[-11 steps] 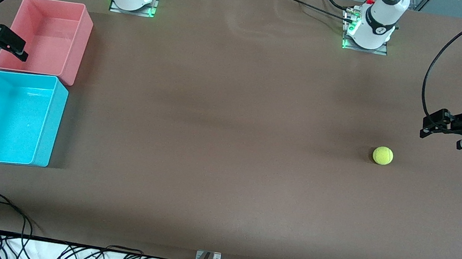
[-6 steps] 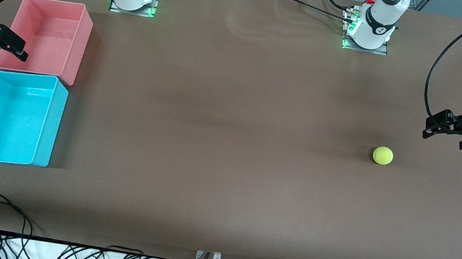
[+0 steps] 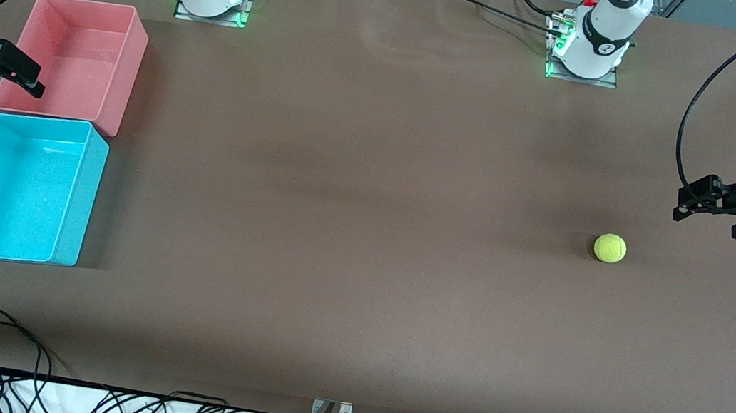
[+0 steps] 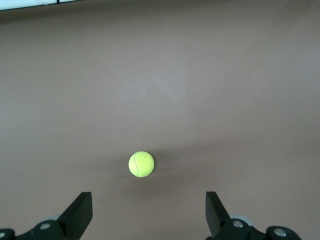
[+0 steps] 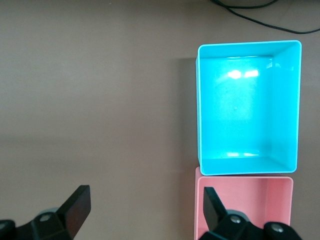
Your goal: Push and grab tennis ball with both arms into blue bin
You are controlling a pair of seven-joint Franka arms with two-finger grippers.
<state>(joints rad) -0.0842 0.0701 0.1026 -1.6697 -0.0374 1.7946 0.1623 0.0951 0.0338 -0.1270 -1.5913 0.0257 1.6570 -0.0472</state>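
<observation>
The blue bin (image 3: 18, 187), a thin-walled glossy rectangular tub, sits nearest the front camera at the right arm's end of the brown table (image 3: 359, 270), touching the pink bin (image 3: 76, 56) just farther off. The fuzzy yellow-green tennis ball (image 3: 610, 248) lies on bare table toward the left arm's end, well apart from the bins. The left gripper (image 3: 689, 201) hangs above the table near the ball, fingers spread wide. The right gripper (image 3: 23, 75), partly cut off at the table's edge, hovers over the pink bin's rim, jaws wide and empty.
</observation>
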